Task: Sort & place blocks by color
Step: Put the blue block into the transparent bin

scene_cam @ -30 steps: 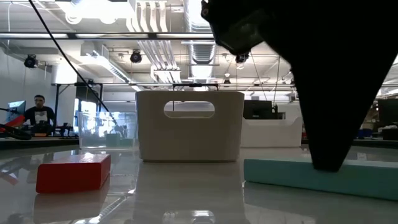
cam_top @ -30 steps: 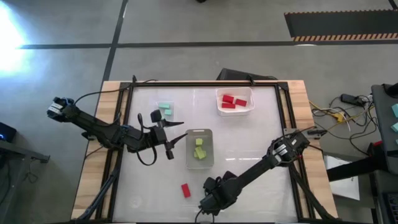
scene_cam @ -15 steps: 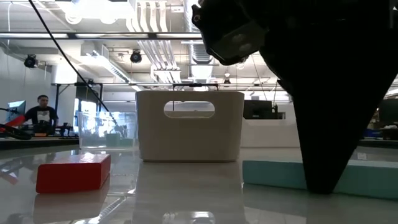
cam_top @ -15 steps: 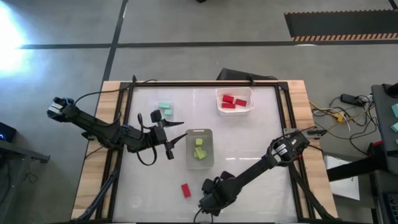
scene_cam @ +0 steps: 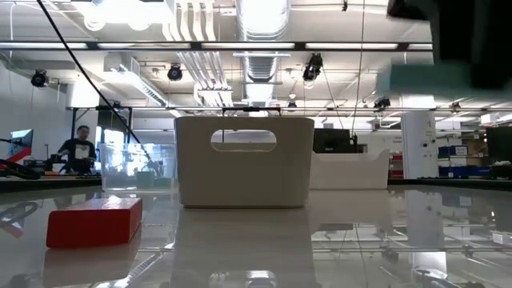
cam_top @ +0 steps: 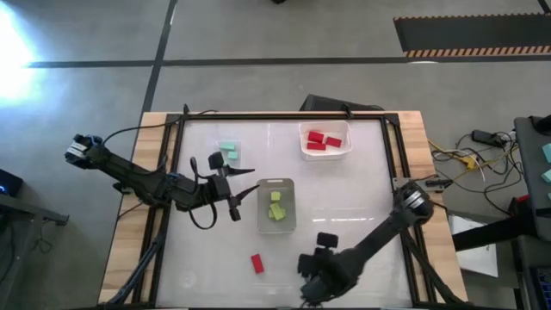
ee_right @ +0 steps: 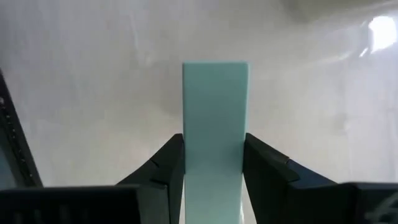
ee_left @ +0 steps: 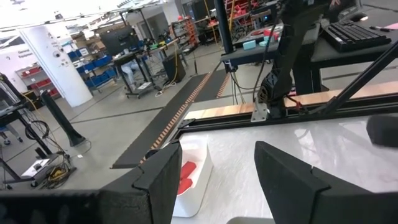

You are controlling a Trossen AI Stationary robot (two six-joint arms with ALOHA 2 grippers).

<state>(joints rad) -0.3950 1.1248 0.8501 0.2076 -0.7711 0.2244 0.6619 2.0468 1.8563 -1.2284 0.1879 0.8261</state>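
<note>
My right gripper (ee_right: 214, 171) is shut on a teal block (ee_right: 214, 112), which hangs low over the table's near side (scene_cam: 424, 80). In the high view the right gripper (cam_top: 313, 284) hides the block. A loose red block (cam_top: 256, 263) lies flat on the table to its left. My left gripper (ee_left: 211, 180) stands open and holds nothing; it hovers level left of the middle tray (cam_top: 231, 191). Teal blocks lie in a clear tray (cam_top: 228, 153), red ones in a white tray (cam_top: 325, 140), yellow-green ones in the middle tray (cam_top: 276, 207). My right gripper pinches the teal block by its two long sides (ee_right: 214, 163) between its two fingers (ee_right: 169, 168). The fingers point steeply down and cross the block, which lies level between their tips. The block is lifted clear of the table.
The three trays stand in the table's middle and far half. A black frame (cam_top: 392, 155) runs around the white tabletop. In the low view the red block (scene_cam: 94, 222) lies in front of a white container (scene_cam: 244, 172); a person stands far off in the room.
My right gripper has risen from the table and gone a little toward the right edge, turning about its own axis. The teal block, which lay flat on the table under it, has come up with it and now hangs clear.
</note>
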